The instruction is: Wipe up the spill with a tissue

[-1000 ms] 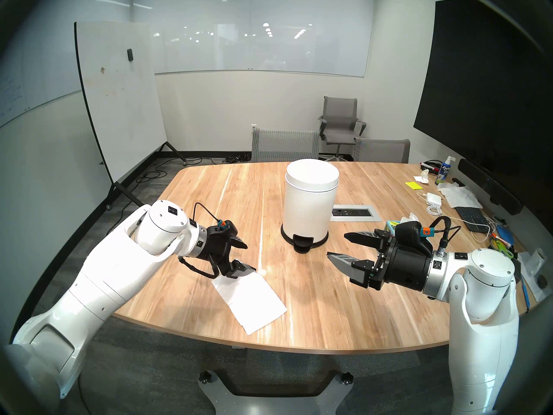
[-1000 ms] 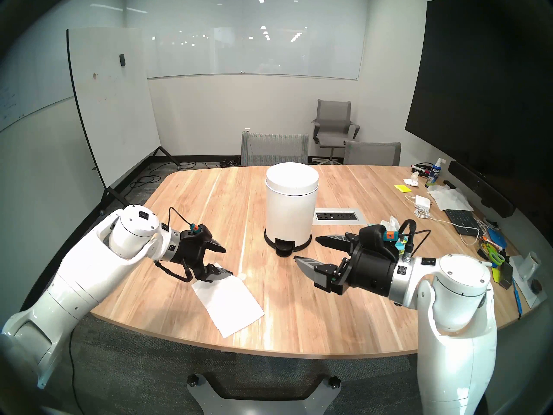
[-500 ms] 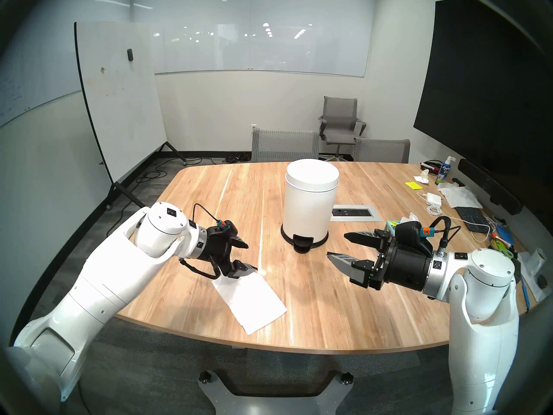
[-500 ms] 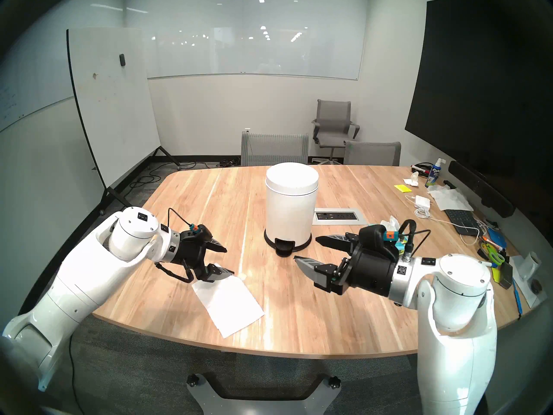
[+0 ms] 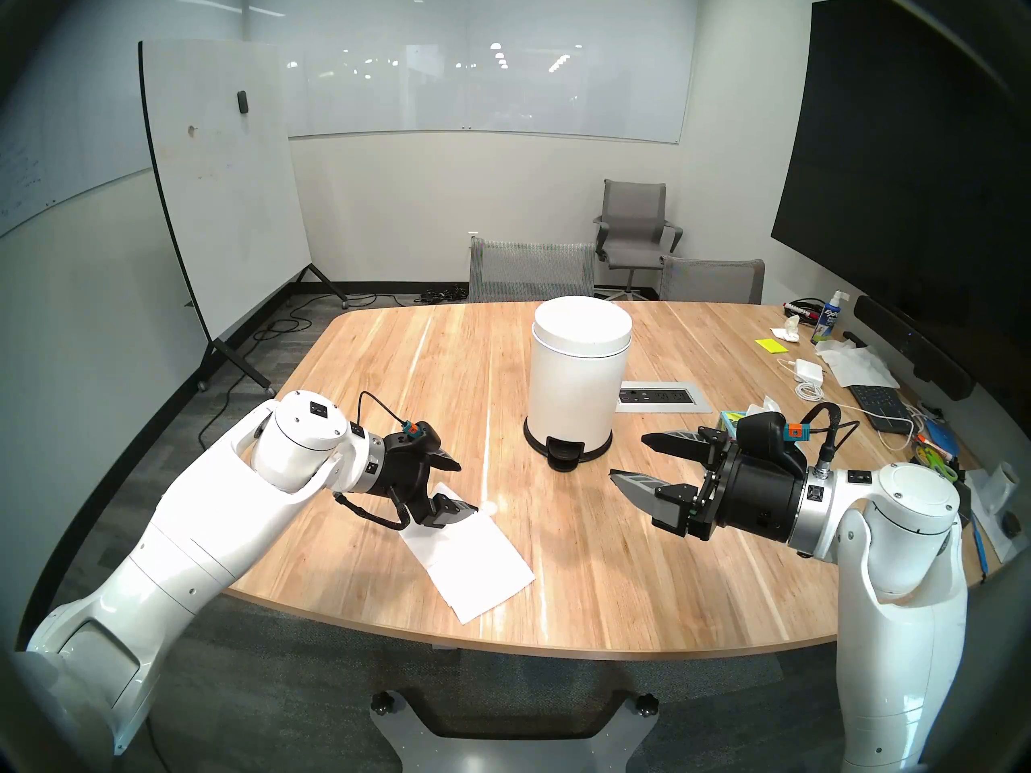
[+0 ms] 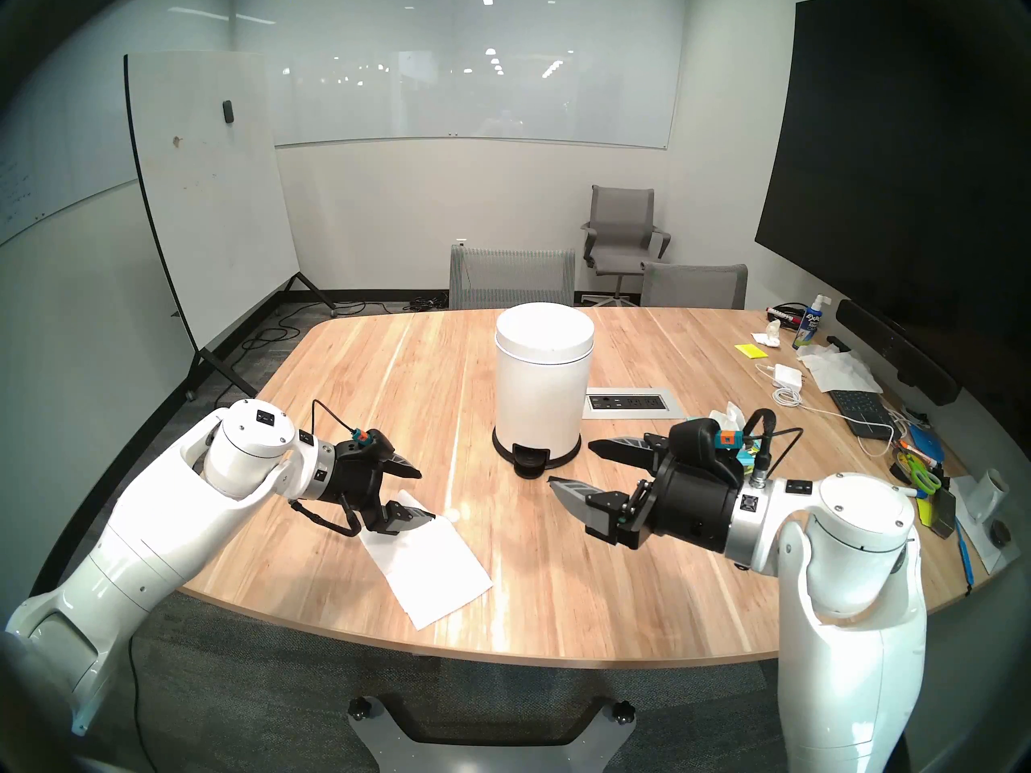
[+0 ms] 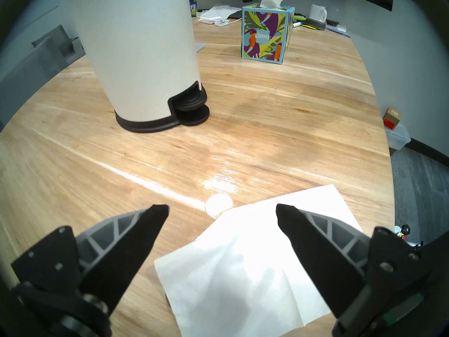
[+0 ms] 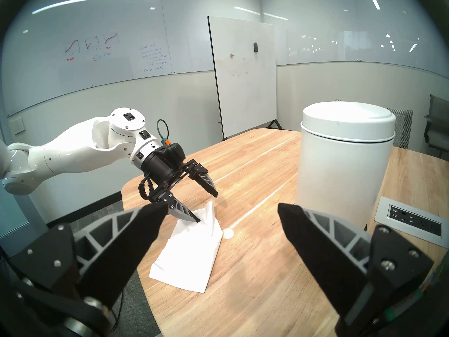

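The spill (image 5: pixel 490 508) (image 7: pixel 218 202) is a small round pale puddle on the wooden table. A white tissue (image 5: pixel 471 565) (image 7: pixel 243 268) lies flat just on the near side of it, and its far edge reaches the puddle. My left gripper (image 5: pixel 467 490) (image 8: pixel 207 208) stands open over the tissue's far left corner. Its lower finger is at the sheet, and a bit of tissue shows between the fingers. My right gripper (image 5: pixel 627 455) (image 8: pixel 222 207) hangs open and empty above the table to the right, pointing at the spill.
A white pedal bin (image 5: pixel 580 376) stands behind the spill, its black pedal facing me. A patterned tissue box (image 7: pixel 266 35) sits behind my right gripper, next to a power outlet panel (image 5: pixel 664 401). Cables, a keyboard and office clutter (image 5: pixel 870 398) fill the table's right side.
My left gripper has sunk a little towards the tissue, whose far corner now shows between its fingers. The right arm has not moved.
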`<state>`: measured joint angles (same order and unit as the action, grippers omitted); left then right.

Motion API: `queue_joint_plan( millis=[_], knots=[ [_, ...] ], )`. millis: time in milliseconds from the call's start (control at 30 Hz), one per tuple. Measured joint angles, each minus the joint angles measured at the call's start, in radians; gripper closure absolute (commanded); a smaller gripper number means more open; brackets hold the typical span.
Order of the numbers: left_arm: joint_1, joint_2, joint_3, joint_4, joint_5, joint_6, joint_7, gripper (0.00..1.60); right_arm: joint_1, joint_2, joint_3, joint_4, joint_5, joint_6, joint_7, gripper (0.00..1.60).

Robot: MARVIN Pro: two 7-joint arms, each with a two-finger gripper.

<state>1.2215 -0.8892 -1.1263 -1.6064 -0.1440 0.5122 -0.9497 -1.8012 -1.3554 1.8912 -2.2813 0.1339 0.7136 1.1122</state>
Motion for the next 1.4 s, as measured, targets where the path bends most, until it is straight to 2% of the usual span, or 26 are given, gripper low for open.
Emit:
queue_joint_plan(
  millis=[767, 1400],
  knots=[
    [0.016, -0.022, 0.019, 0.075, 0.003, -0.094, 0.041, 0.00, 0.000, 0.000, 0.000, 0.000, 0.000, 0.000, 0.000, 0.00],
    [0.018, -0.025, 0.045, 0.094, 0.003, -0.115, 0.035, 0.00, 0.000, 0.000, 0.000, 0.000, 0.000, 0.000, 0.000, 0.00]
  ],
)
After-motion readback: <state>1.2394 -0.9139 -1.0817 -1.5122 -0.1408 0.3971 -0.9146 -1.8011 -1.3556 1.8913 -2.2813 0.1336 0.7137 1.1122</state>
